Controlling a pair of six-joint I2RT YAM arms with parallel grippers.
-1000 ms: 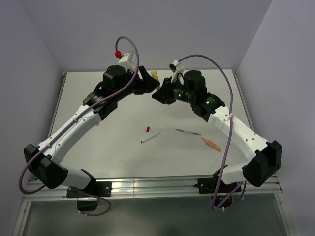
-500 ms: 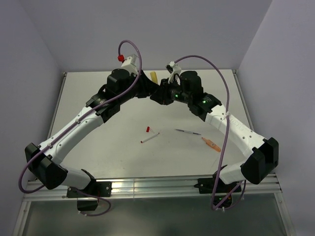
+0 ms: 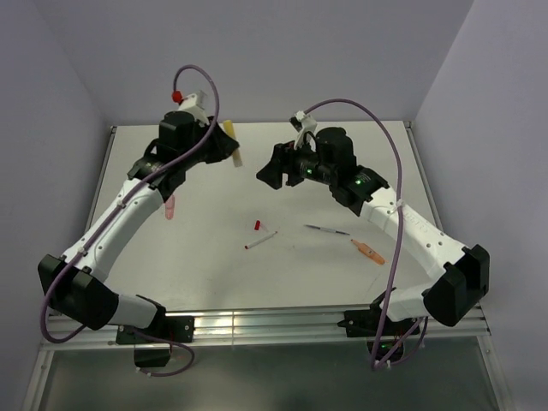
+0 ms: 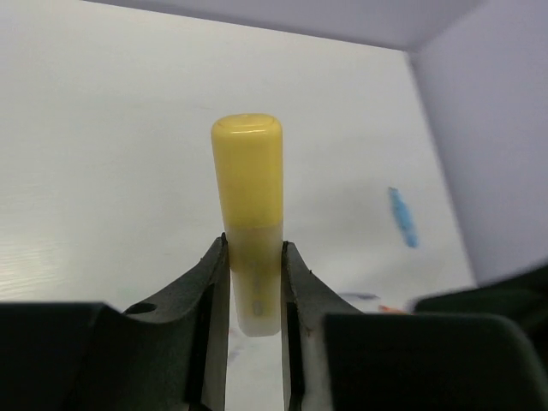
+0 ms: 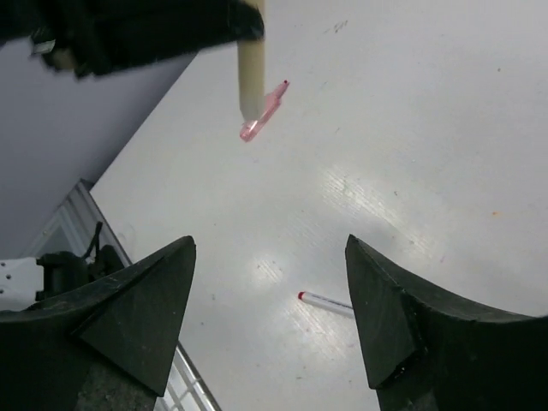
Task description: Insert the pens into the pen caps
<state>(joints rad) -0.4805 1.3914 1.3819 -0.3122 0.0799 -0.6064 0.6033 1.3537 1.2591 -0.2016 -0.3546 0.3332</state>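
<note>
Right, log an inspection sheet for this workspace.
Surface: white table.
Job's things: yellow pen held above the table; pink pen, white pen, grey pen, orange pen, blue pen and red cap lying loose.
Clutter: nothing seen.
Hands: left hand shut on the yellow pen; right hand open, empty.
Cables: purple cables looping off both arms.
Surroundings: lilac walls; metal rail at near edge.

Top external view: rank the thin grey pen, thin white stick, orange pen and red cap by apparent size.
1. thin grey pen: longest.
2. orange pen and thin white stick: about alike, orange thicker, so unranked.
3. red cap: smallest.
</note>
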